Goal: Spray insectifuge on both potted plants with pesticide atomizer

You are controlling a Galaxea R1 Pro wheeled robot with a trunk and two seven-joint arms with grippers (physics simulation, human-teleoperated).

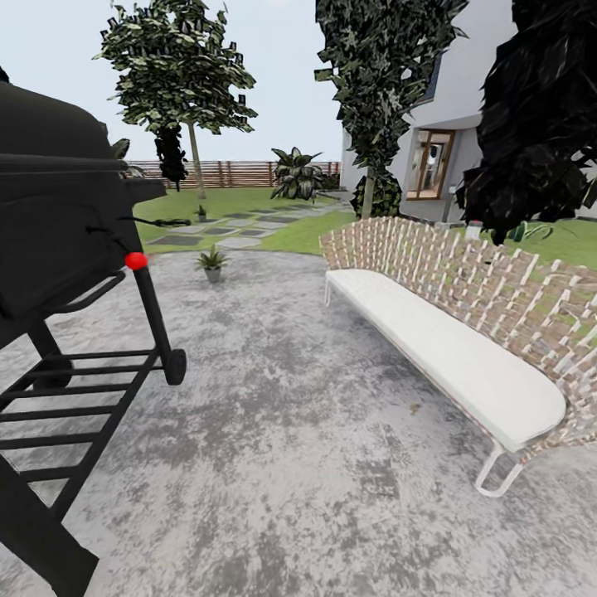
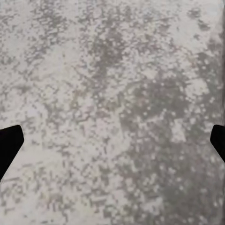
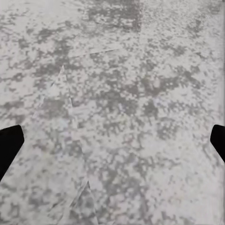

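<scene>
Standing on the grey paved patio (image 1: 290, 431), a black grill (image 1: 58, 249) serves as the landmark; the pesticide atomizer (image 1: 135, 260), red tip showing, sits at its near side edge. One potted plant (image 1: 212, 264) rests just beyond the grill at the patio rim, another potted plant (image 1: 201, 214) farther off on the lawn. A white bench (image 1: 448, 348) lies across from the grill. Left gripper (image 2: 112, 140) and right gripper (image 3: 112, 140) are spread wide over paving, holding nothing.

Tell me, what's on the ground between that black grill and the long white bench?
Nothing: the head view shows bare grey paving between the grill and the bench. A potted plant stands farther back.
</scene>
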